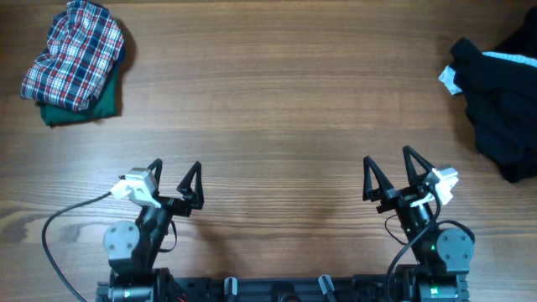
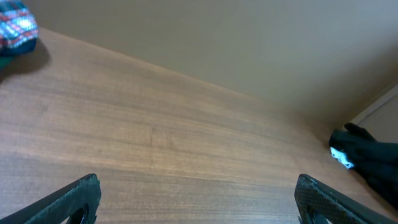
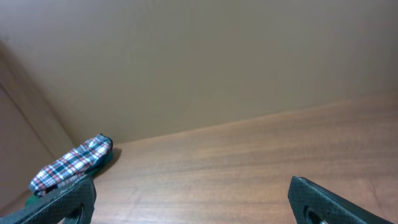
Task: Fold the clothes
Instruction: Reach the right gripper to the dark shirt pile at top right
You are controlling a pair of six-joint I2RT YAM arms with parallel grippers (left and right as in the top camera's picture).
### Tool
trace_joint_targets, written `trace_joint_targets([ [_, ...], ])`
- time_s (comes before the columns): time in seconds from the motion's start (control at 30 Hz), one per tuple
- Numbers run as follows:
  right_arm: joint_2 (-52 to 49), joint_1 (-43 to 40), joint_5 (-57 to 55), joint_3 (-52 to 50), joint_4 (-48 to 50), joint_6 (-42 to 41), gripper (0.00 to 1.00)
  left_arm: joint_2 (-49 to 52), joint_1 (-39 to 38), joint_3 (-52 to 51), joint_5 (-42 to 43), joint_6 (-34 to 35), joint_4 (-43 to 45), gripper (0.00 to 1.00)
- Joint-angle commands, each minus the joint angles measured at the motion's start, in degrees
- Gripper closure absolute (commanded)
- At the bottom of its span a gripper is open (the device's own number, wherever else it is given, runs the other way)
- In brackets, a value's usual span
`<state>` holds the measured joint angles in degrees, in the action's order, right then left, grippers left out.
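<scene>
A folded plaid garment point(image 1: 75, 52) lies on a folded green one point(image 1: 84, 107) at the table's far left; the left wrist view catches the plaid garment point(image 2: 15, 30) and the right wrist view shows it too point(image 3: 71, 163). A crumpled pile of black clothes point(image 1: 499, 105) with a white tag sits at the far right edge, also seen in the left wrist view point(image 2: 367, 158). My left gripper point(image 1: 174, 171) is open near the front edge, nothing between its fingers. My right gripper point(image 1: 388, 164) is open as well, empty, well short of the black pile.
The wooden table point(image 1: 268, 109) spans the whole view. A black cable point(image 1: 63, 214) loops from the left arm at the front left. A beige wall point(image 3: 186, 62) rises behind the table.
</scene>
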<state>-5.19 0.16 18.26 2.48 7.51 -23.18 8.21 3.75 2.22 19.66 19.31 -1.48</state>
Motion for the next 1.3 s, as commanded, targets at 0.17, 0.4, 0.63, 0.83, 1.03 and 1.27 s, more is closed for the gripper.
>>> trace_joint_targets([
  [0.17,-21.14,-0.46,4.55,13.25,0.17,0.96,0.00,22.60,-0.28,15.78,3.80,0.83,1.90,0.00],
  [0.4,-45.75,-0.46,7.74,33.40,-9.53,5.51,0.00,48.15,-0.33,34.32,10.99,0.39,-3.69,0.00],
  [0.63,-66.27,-0.46,7.76,57.07,-28.92,12.83,0.00,67.78,-3.89,53.68,10.71,-9.97,-17.33,0.00],
  [0.83,-77.44,-0.44,7.72,73.64,-43.87,22.14,0.00,77.18,-7.52,67.25,6.51,-17.44,-28.09,0.00],
  [1.03,-81.31,-0.46,7.43,81.50,-53.09,23.17,0.00,85.48,-10.03,83.19,-6.12,-17.44,-47.93,0.00],
  [1.27,-80.83,-0.46,7.52,84.30,-57.27,22.99,0.00,87.86,-10.01,88.06,-6.25,-17.40,-57.55,0.00],
])
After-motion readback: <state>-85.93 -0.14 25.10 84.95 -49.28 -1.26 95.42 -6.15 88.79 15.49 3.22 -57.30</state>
